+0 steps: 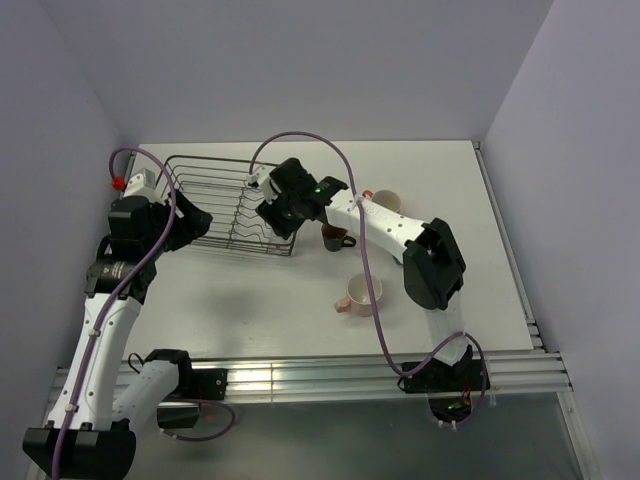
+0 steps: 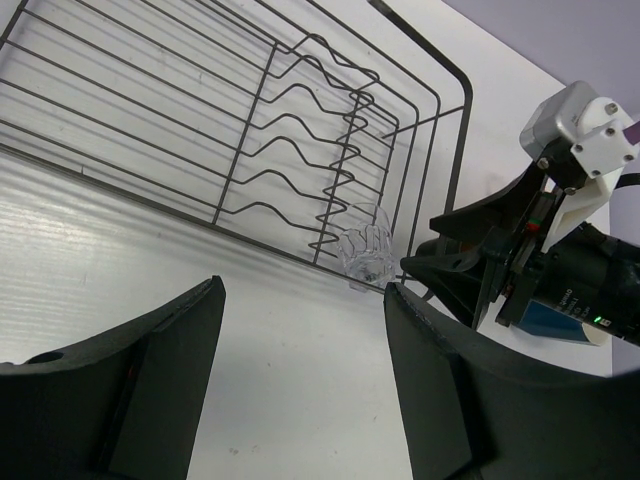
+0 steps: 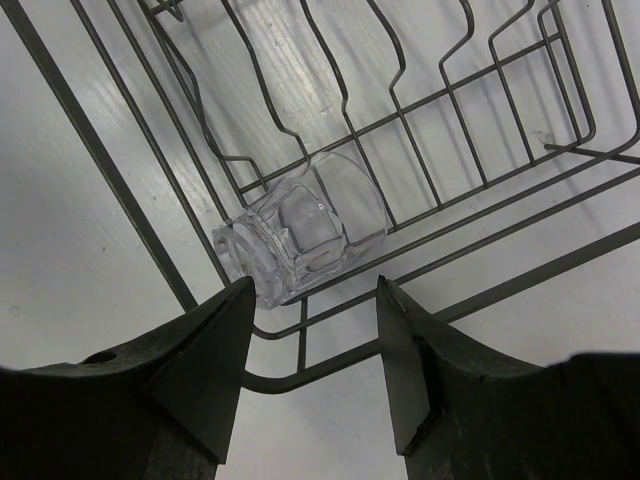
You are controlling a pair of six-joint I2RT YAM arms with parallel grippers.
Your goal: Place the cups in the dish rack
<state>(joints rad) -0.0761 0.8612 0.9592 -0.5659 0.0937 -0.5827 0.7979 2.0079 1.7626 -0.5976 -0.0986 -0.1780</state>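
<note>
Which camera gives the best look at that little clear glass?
The right wrist view: the glass tumbler fills the middle, lying on its side in a corner of the dish rack. The left wrist view shows it small and far off. In the top view the right gripper hides it.

Bright even light, soft shadows, sharp focus throughout

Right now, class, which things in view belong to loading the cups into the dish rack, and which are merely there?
Job: dish rack, glass tumbler, dark brown mug, pink mug, orange mug.
Merely there: purple cables, table.
</note>
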